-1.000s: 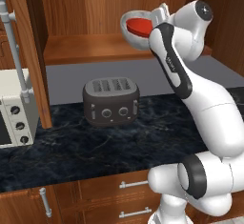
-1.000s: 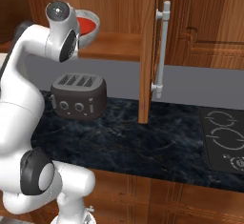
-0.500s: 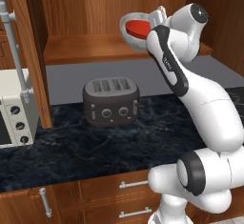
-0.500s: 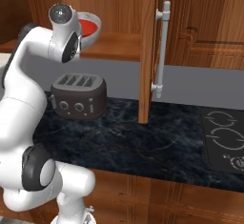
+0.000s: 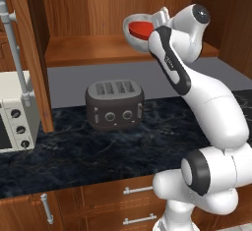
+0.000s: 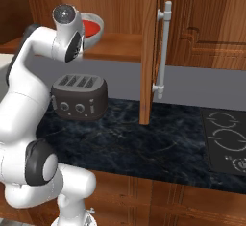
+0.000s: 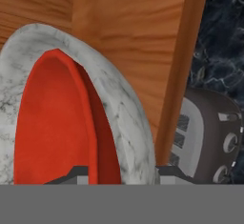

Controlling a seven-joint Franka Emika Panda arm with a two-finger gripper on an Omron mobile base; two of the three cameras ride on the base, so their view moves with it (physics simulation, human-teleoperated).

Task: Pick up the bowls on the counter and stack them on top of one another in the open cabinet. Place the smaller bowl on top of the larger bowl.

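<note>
The red bowl is nested inside the white-grey speckled bowl, both held tilted in my gripper in the air at the open cabinet, near the shelf's right part. In the hand view the red bowl and the speckled bowl's wall stand on edge, very close. My gripper is closed on the walls of both bowls, one fingertip inside the red bowl and the other outside the speckled wall. The hand hangs right beside the bowls. The dark counter lies below.
A dark toaster stands on the counter under the shelf. A white toaster oven sits at the left. The open cabinet door with its silver handle hangs right of the arm. A cooktop lies far right.
The hand and the bowls have moved a little together. The red bowl has kept its place in the speckled bowl.
</note>
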